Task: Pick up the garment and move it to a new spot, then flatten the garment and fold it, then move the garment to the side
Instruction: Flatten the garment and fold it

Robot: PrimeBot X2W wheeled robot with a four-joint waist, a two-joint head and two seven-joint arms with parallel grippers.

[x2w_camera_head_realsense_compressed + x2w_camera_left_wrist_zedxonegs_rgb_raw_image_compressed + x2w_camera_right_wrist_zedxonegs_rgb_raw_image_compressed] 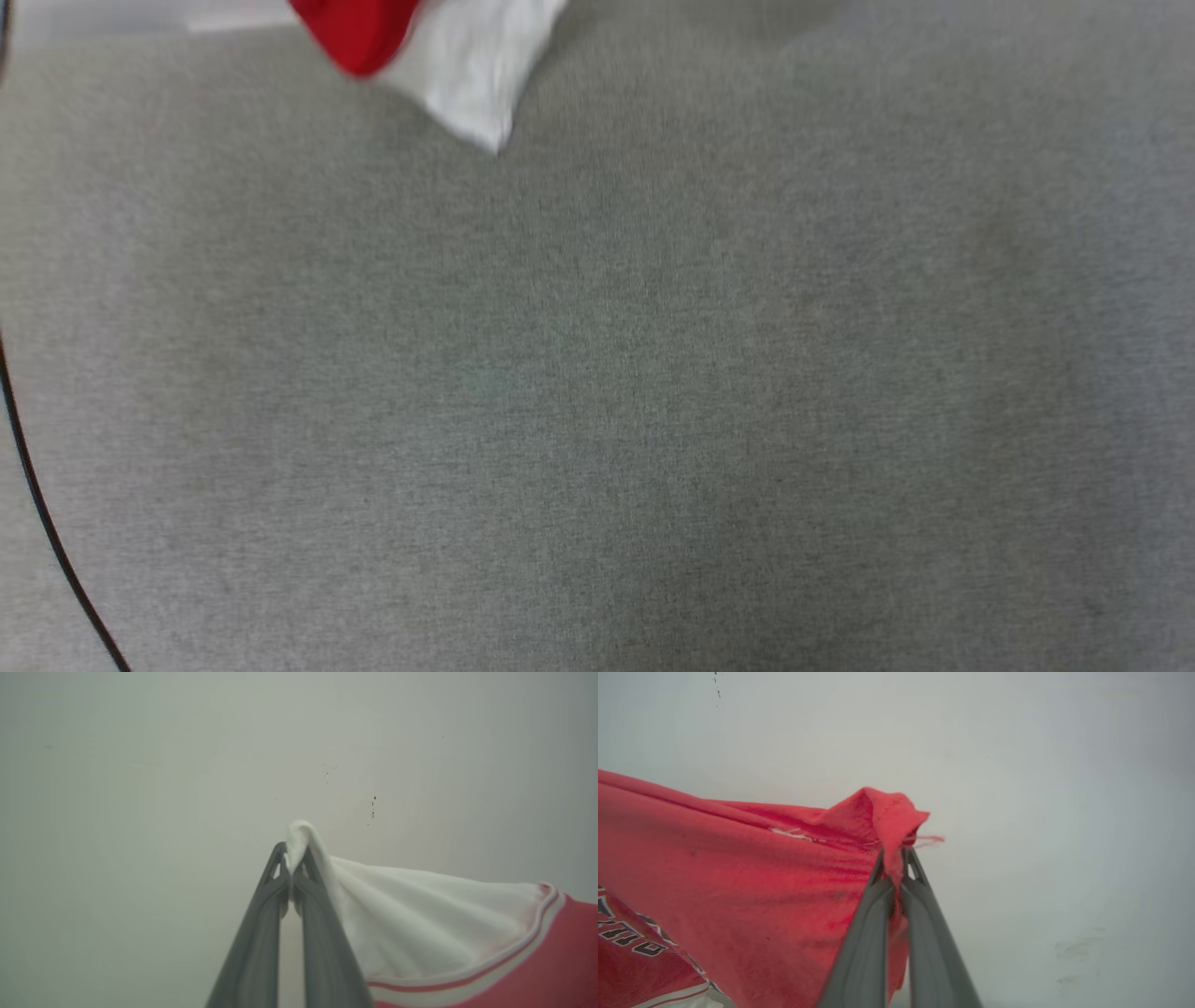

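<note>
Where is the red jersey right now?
The garment is held between the left gripper, pinching white fabric, and the right gripper, pinching red fabric; the head view shows it top left.

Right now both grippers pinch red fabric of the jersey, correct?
Not quite: the left gripper pinches a white part of the jersey, as the left wrist view shows. The right gripper does pinch red fabric.

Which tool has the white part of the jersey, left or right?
The left tool: it is shut on the jersey at its white sleeve panel. The right tool pinches red fabric instead.
</note>
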